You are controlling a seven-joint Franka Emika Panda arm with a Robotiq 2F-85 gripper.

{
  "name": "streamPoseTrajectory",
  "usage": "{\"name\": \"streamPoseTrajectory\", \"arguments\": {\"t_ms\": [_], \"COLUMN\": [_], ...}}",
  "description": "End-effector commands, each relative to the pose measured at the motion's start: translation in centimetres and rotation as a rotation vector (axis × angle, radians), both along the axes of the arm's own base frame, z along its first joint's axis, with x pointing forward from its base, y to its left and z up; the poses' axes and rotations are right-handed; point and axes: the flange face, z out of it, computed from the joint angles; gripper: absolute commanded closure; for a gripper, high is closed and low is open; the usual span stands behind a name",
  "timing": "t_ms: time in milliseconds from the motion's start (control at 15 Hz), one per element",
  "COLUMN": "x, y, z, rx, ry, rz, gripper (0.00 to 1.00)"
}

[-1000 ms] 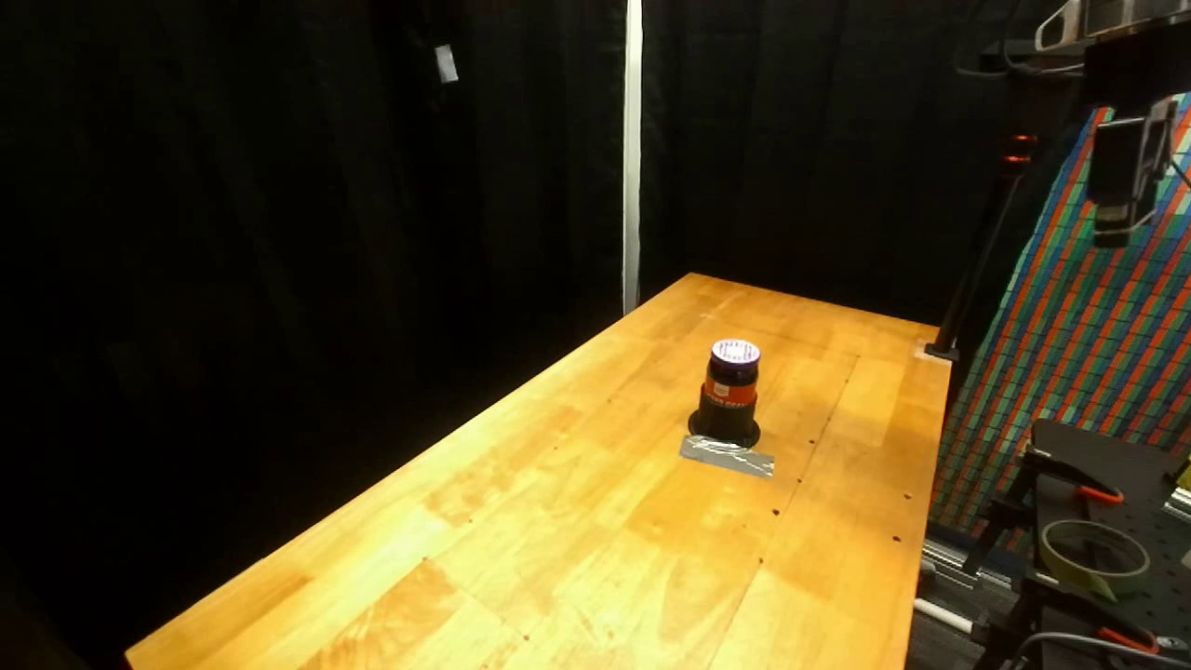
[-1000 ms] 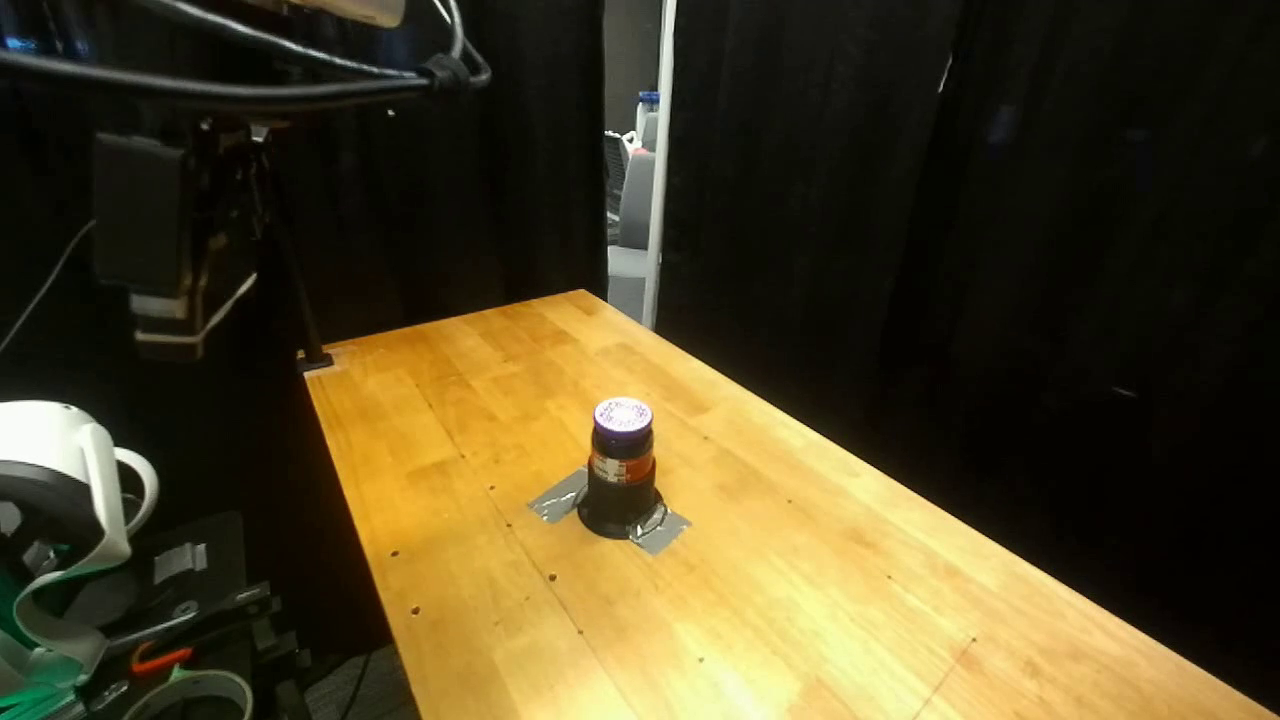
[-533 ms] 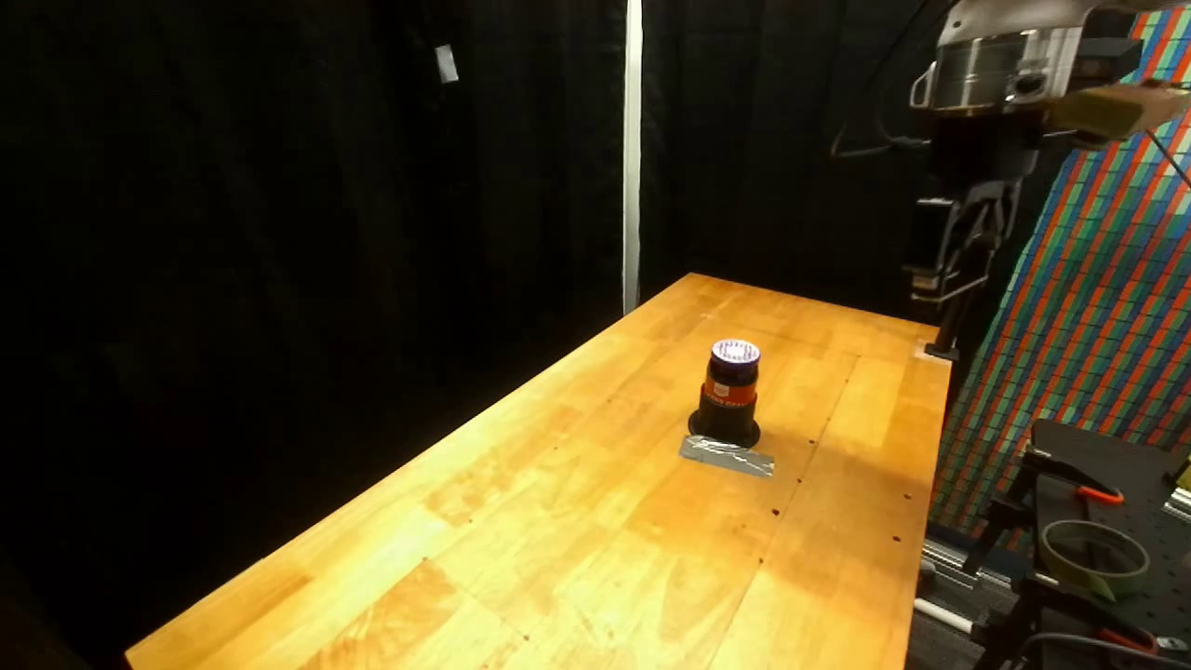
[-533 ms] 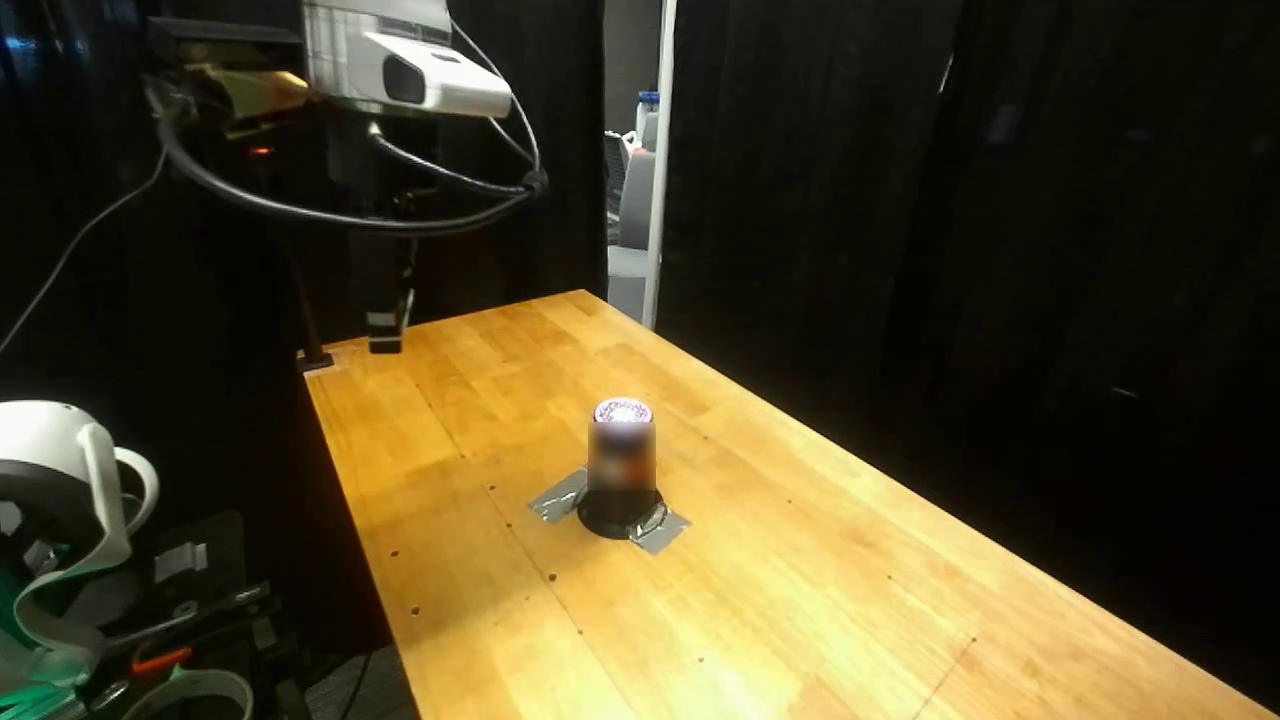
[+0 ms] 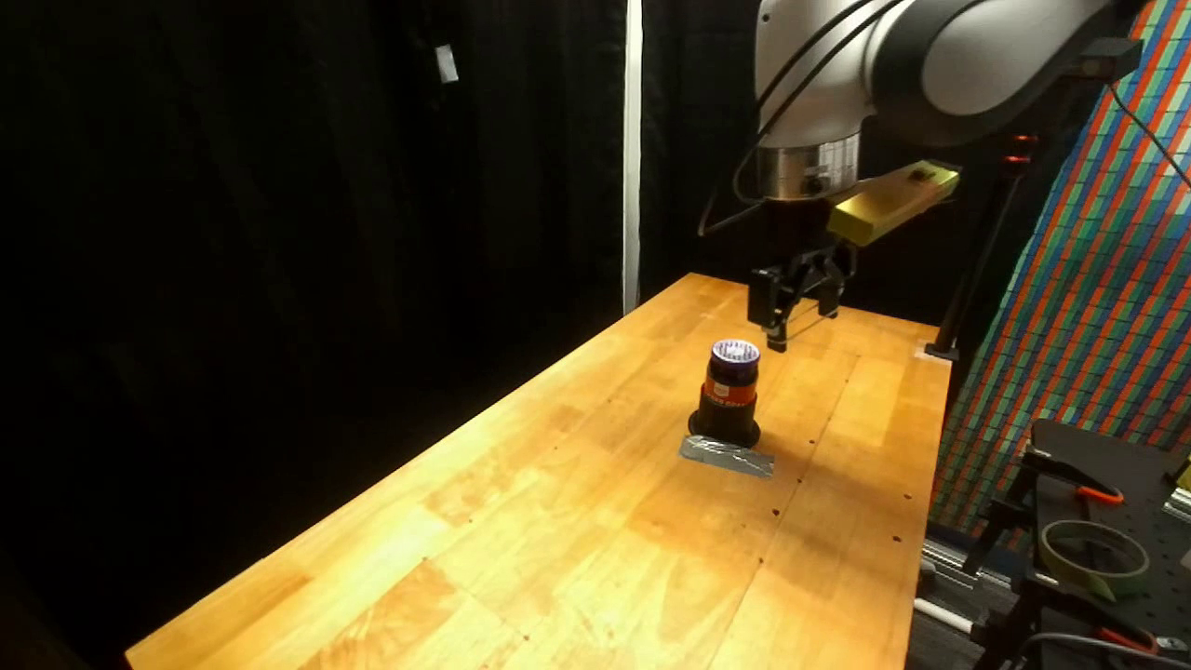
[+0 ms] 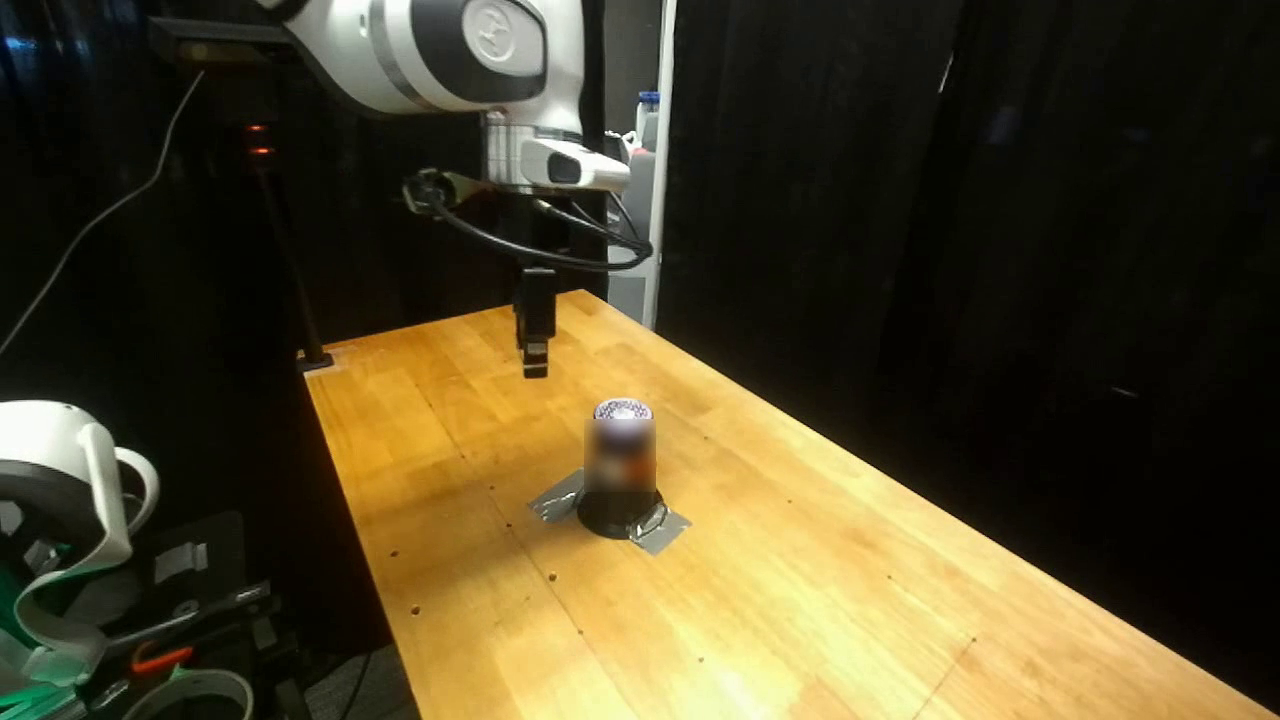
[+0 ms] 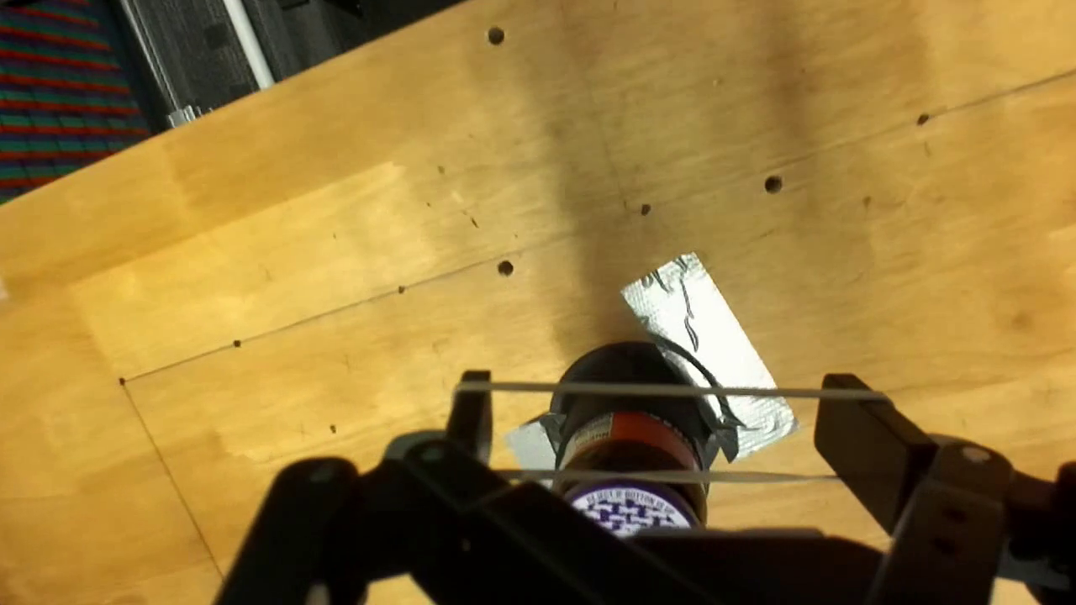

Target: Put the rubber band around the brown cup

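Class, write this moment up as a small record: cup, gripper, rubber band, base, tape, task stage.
brown cup: upright, dark brown with orange below, pale patterned top
gripper: open, above the table, apart from the cup
rubber band: stretched across the open gripper in two strands
black base: below the cup
grey tape: strips at two sides of the base
task stage: band not yet around the cup

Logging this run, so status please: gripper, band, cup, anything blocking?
Gripper open, rubber band stretched across it. Brown cup upright, unbanded, its black base taped down. No obstruction visible.
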Motion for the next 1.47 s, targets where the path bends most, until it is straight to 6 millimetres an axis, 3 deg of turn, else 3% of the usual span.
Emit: {"name": "streamPoseTrajectory", "arguments": {"t_ms": [0,200,533,800,1400], "x": [6.1,9.4,12.3,13.7,14.7], "y": [-0.9,-2.3,-2.7,-3.1,-5.5], "z": [-2.2,-4.0,-6.2,-8.2,-9.7], "rx": [0.024,0.053,0.05,0.046,0.082], "ry": [0.019,0.019,0.021,0.055,0.203], "rz": [-0.052,-0.091,-0.111,-0.12,-0.139], "gripper": [0.0,0.0,0.0,0.0,0.0]}}
